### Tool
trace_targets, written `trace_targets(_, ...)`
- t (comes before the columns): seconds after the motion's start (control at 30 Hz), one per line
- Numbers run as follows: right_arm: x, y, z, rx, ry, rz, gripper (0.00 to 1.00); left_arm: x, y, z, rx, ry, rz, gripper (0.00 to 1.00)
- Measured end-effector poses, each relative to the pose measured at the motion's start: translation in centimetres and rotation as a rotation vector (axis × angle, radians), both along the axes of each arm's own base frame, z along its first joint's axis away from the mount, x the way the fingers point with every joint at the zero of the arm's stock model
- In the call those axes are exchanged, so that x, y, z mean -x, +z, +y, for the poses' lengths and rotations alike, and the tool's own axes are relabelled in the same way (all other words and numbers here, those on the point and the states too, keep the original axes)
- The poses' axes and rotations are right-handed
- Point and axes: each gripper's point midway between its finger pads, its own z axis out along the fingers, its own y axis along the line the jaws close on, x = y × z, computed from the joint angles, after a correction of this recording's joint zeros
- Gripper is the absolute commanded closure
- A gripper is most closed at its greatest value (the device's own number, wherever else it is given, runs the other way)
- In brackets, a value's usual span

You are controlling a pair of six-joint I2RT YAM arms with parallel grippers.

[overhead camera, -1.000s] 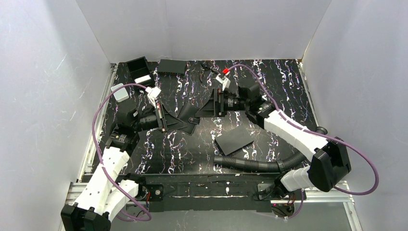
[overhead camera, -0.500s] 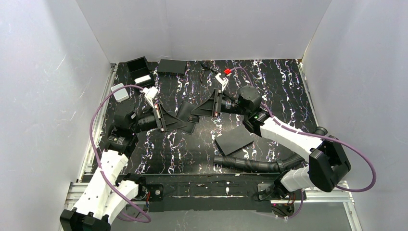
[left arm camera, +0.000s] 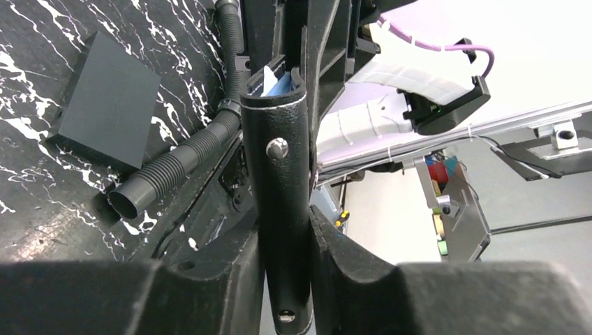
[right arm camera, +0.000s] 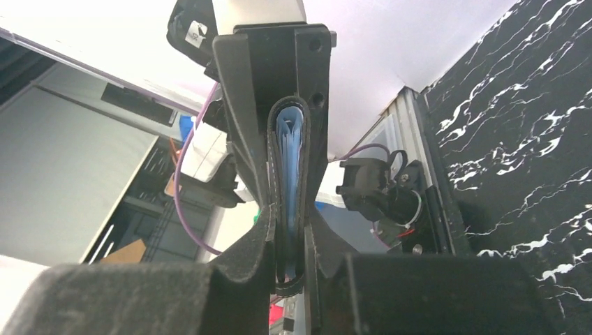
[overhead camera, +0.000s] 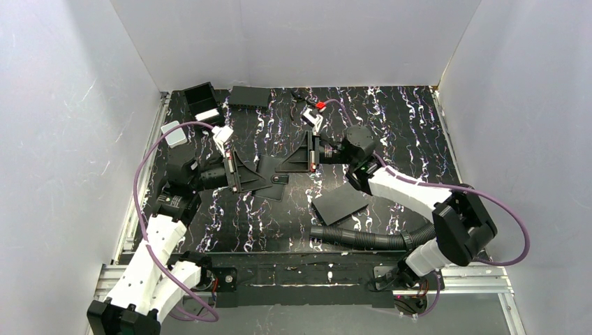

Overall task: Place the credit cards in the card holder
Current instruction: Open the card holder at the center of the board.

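The black leather card holder (overhead camera: 269, 174) hangs above the table between the two grippers. My left gripper (overhead camera: 241, 176) is shut on one end, its fingers pressed against both faces of the card holder (left arm camera: 279, 174) near a metal snap. From the other side, my right gripper (overhead camera: 297, 160) is shut on the open edge of the card holder (right arm camera: 274, 174). Pale-blue credit cards (right arm camera: 287, 160) sit inside the holder's fold. In the left wrist view only a corner of the credit cards (left arm camera: 280, 85) peeks out at the holder's far end. No other cards show on the table.
A matte black flat box (overhead camera: 340, 203) lies right of centre, with a black corrugated hose (overhead camera: 363, 239) just in front of it. A black bin (overhead camera: 201, 101), a flat black box (overhead camera: 249, 96) and a small white box (overhead camera: 174, 134) stand at the back left.
My right gripper has moved left and shut on the card holder's open edge. The left gripper keeps hold of the holder, and the holder has turned a little.
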Motion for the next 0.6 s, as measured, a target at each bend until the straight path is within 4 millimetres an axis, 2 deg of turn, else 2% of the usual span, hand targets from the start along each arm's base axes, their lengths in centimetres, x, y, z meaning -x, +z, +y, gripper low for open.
trace_targets(0.03, 0.1, -0.1, 0.1, 0.0, 0.014, 0.011, 0.84, 0.0, 0.0, 0.0, 0.0, -0.002, 0.004, 1.0)
trace_targets(0.1, 0.1, -0.3, 0.1, 0.003, 0.02, 0.014, 0.56, -0.1, -0.2, 0.0, -0.007, 0.0, 0.016, 1.0)
trace_targets(0.13, -0.2, -0.6, 0.1, 0.018, 0.012, 0.018, 0.45, -0.3, -0.3, 0.0, -0.017, 0.01, 0.023, 1.0)
trace_targets(0.2, -1.5, -1.9, 0.5, 0.098, -0.048, 0.033, 0.34, -1.1, -0.9, 0.3, -0.067, 0.068, 0.039, 1.0)
trace_targets(0.3, -4.6, -4.1, 0.8, 0.286, -0.213, 0.04, 0.3, -2.8, -2.1, 1.6, -0.182, 0.213, 0.04, 1.0)
trace_targets(0.43, -7.1, -7.3, -0.3, 0.471, -0.389, 0.033, 0.3, -3.6, -4.1, 4.0, -0.331, 0.36, 0.022, 1.0)
trace_targets(0.53, -6.8, -9.9, -0.9, 0.593, -0.439, 0.038, 0.32, -3.6, -5.2, 5.3, -0.406, 0.414, 0.016, 1.0)
trace_targets(0.6, -5.6, -10.6, -0.4, 0.627, -0.426, 0.016, 0.35, -3.5, -5.7, 5.9, -0.439, 0.433, 0.011, 1.0)
